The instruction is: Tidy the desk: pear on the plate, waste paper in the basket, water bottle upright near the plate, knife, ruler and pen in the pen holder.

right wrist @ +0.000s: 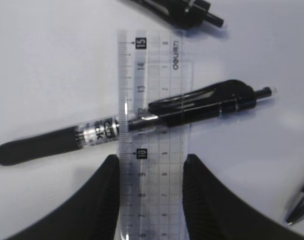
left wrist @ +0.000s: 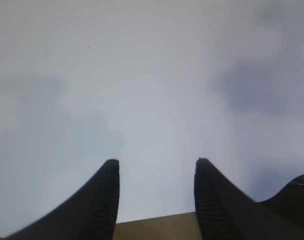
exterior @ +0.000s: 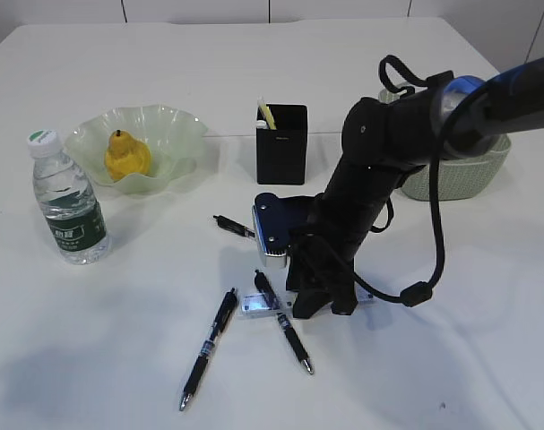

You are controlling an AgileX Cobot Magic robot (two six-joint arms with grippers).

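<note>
The ruler [right wrist: 153,135] is held in the right end effector, and a pen [right wrist: 141,122] lies beneath it, nearer one end, so a lift need not drag that pen along. The right end effector [right wrist: 150,167] straddles the ruler's lower end, fingers [right wrist: 107,190] against each long edge and already pinching, gripping across the narrow width. Two more pens [exterior: 211,345] lie nearby. The holder [exterior: 281,143] already has the knife [exterior: 267,115] in it; pear [exterior: 126,157] sits on the plate [exterior: 177,125], bottle [exterior: 67,199] upright beside. The left end effector [left wrist: 157,162] hangs apart over bare bench, holding nothing.
</note>
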